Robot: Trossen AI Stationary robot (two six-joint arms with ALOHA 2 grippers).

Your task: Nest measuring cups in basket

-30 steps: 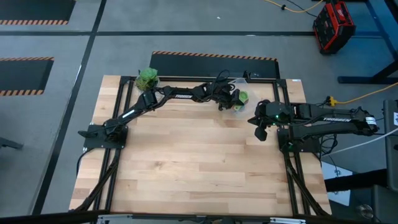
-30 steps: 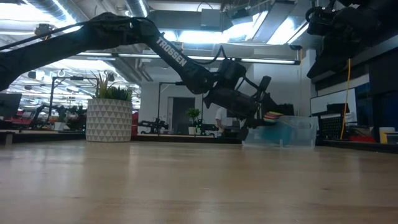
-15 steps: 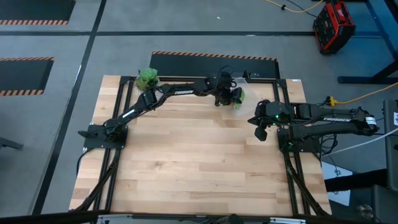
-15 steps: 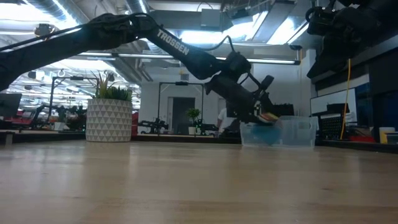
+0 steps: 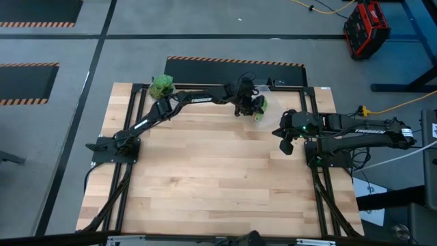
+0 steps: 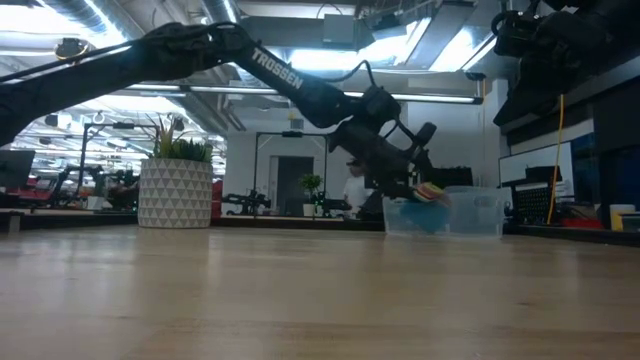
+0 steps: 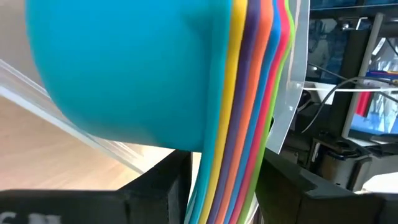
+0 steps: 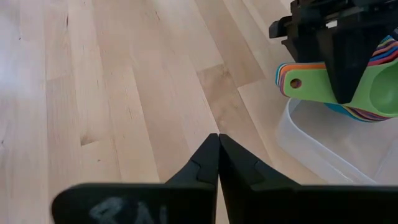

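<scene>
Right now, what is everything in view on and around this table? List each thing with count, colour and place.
measuring cups: one nested stack, green on top with blue, orange, yellow and purple edges, held over the basket.
basket: one, clear plastic, far right part of the table.
potted plant: one, green in a white patterned pot, far left corner.
table: one, light wood.
left gripper: dark, clamped on the cups' handles at the basket.
right gripper: dark, shut, waiting at the table's right edge.
</scene>
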